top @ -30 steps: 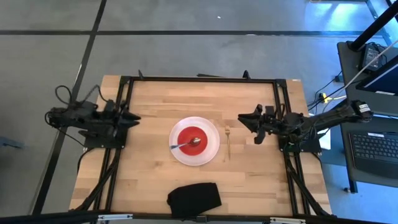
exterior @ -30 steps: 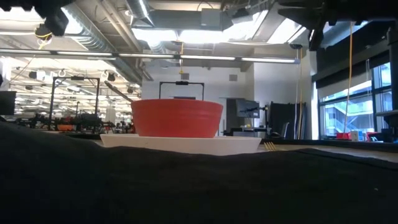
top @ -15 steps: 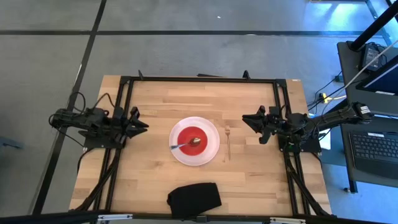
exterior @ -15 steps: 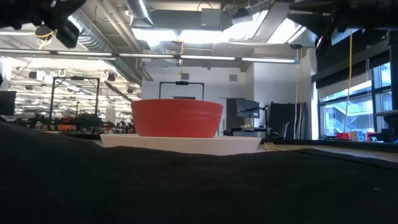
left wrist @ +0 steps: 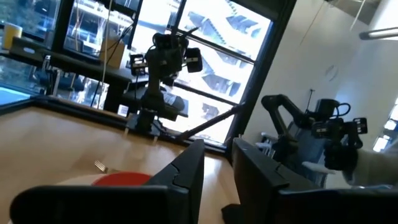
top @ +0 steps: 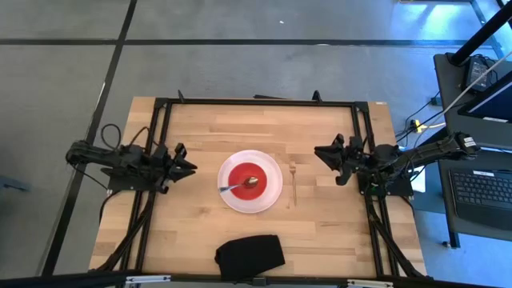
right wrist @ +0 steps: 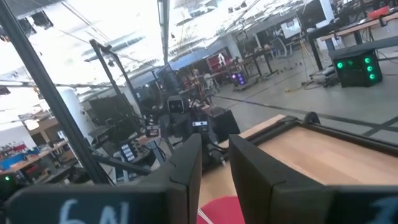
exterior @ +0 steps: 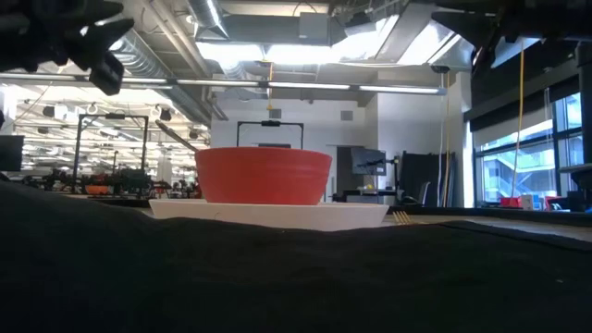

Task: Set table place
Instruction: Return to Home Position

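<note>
Place setting at the centre of the desk: red bowl on white plate, spoon resting in the bowl, fork just beside the plate. My left arm and right arm flank it, well apart. Both jaws are nearly closed and empty. Homing well means I retract each arm outward and high, never across the fork.

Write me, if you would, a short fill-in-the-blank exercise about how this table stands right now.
1. The ___ bowl sits on the white plate.
2. The spoon rests in the ___.
3. The fork lies on the table beside the ___, on the side of the right claw.
4. The left claw hangs over the ___, on the plate's other side.

Missing words: red; bowl; plate; table.
</note>
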`<state>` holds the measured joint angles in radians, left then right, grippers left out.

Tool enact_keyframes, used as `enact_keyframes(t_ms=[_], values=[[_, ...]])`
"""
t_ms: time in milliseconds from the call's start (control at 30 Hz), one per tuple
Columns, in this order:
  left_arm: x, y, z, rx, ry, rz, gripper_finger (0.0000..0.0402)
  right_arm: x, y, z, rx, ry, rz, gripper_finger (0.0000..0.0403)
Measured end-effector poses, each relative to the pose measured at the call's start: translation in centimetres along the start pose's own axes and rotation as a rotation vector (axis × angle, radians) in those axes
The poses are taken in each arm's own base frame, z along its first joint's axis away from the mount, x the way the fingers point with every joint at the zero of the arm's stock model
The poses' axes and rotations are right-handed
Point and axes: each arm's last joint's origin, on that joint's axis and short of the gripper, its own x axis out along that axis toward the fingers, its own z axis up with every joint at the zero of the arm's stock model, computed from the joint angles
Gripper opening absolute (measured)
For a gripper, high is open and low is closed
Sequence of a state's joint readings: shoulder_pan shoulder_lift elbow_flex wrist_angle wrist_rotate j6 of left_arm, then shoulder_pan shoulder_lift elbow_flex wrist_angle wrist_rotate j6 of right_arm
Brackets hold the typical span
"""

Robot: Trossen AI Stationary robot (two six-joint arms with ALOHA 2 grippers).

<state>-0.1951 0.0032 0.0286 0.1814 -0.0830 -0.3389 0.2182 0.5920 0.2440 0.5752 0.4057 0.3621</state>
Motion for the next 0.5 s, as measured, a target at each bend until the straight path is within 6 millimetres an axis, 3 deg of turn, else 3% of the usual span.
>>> enact_keyframes(t_ms=[500], values=[[0.01, 0.3, -1.06, 0.036, 0.064, -0.004, 0.01, -0.01, -0.14, -0.62, -0.018, 0.07, 0.006, 0.0085]])
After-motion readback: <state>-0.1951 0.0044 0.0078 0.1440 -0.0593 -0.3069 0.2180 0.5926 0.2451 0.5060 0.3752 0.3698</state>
